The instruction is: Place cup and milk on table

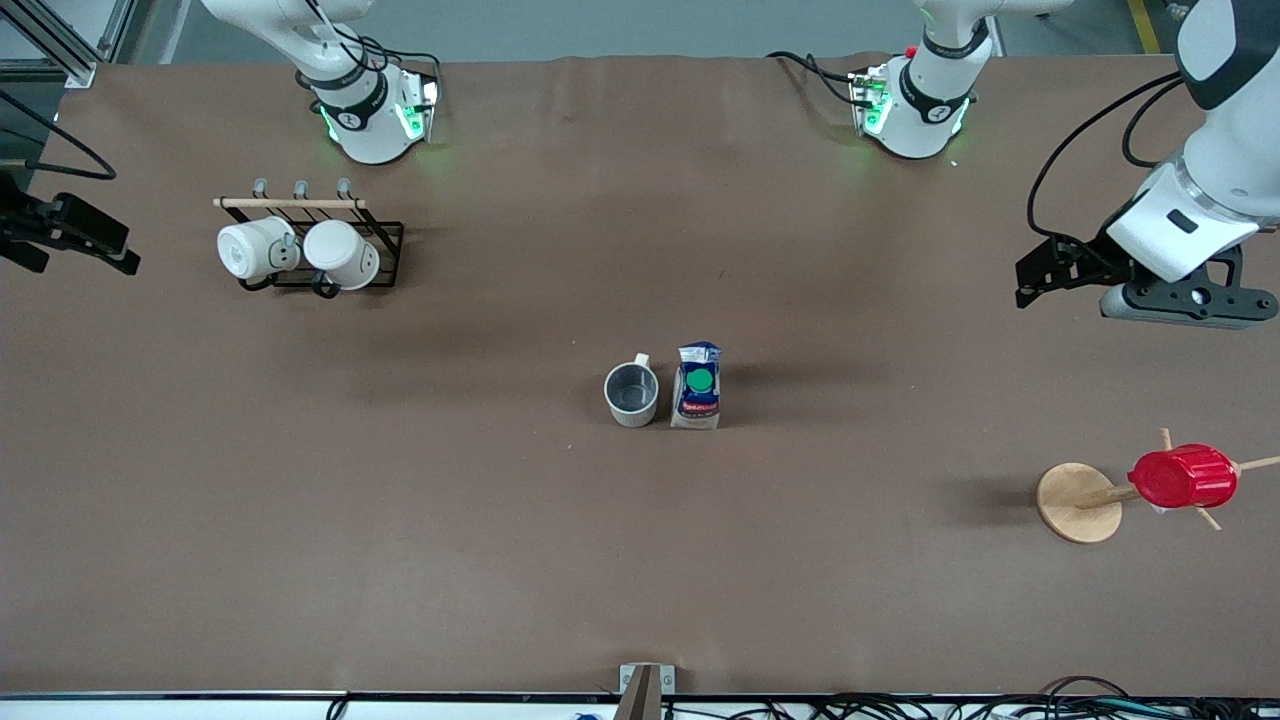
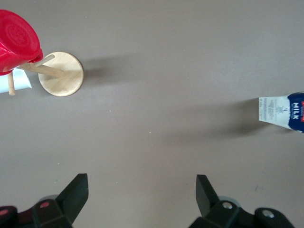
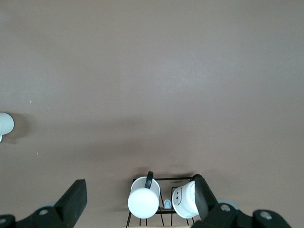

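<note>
The cup (image 1: pixel 631 393), a pale grey mug with a dark inside, stands upright on the brown table (image 1: pixel 640 560) near its middle. The milk (image 1: pixel 698 385), a blue-and-white carton with a round green mark, stands right beside it toward the left arm's end. The carton also shows at the border of the left wrist view (image 2: pixel 284 111). My left gripper (image 1: pixel 1036 274) hangs open and empty over the table's left-arm end (image 2: pixel 141 194). My right gripper (image 1: pixel 80 252) hangs open and empty over the right-arm end, beside the mug rack (image 3: pixel 139 199).
A black wire rack (image 1: pixel 385 250) holds two cream mugs (image 1: pixel 295 250), which also show in the right wrist view (image 3: pixel 144 204). A round wooden disc (image 1: pixel 1070 498) bears a peg stand with a red ribbed cup (image 1: pixel 1184 477) at the left arm's end; both show in the left wrist view (image 2: pixel 61 74).
</note>
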You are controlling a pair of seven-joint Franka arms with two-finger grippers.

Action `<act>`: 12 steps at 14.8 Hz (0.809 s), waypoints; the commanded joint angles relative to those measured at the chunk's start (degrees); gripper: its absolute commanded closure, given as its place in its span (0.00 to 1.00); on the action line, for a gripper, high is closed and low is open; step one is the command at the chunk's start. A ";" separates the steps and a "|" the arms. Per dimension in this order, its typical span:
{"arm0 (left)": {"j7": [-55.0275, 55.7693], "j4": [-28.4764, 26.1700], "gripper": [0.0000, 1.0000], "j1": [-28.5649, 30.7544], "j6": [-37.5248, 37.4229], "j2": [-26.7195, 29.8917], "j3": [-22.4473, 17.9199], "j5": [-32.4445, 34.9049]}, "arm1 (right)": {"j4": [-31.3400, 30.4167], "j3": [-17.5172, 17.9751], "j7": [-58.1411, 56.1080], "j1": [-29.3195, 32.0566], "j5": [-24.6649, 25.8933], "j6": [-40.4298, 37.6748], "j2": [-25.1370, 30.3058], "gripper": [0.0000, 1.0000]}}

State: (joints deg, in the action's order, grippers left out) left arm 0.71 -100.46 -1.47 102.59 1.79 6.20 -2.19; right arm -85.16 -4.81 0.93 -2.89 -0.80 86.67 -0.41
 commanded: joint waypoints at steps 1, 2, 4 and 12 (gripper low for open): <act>0.96 4.03 0.00 0.59 -2.66 -0.30 0.31 -0.44 | -0.97 -0.11 0.48 -0.18 -0.17 -0.01 0.85 0.00; 0.96 4.65 0.00 0.24 -3.10 -0.38 0.13 -0.44 | -0.89 -0.11 0.48 -0.18 -0.17 -0.18 0.85 0.00; 0.96 6.32 0.00 -0.46 -4.84 -0.74 -0.22 -0.36 | -0.89 -0.11 0.57 -0.10 -0.17 -0.27 0.85 0.00; 5.54 6.60 0.00 -4.32 -10.31 0.23 -4.17 0.08 | -0.97 -0.20 0.48 -0.10 -0.17 -0.27 0.85 0.00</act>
State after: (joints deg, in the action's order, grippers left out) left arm 5.67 -94.48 -4.17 94.14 1.77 3.67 -2.19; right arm -85.19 -4.82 0.93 -2.89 -0.80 86.44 -0.41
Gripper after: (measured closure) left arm 0.000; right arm 0.000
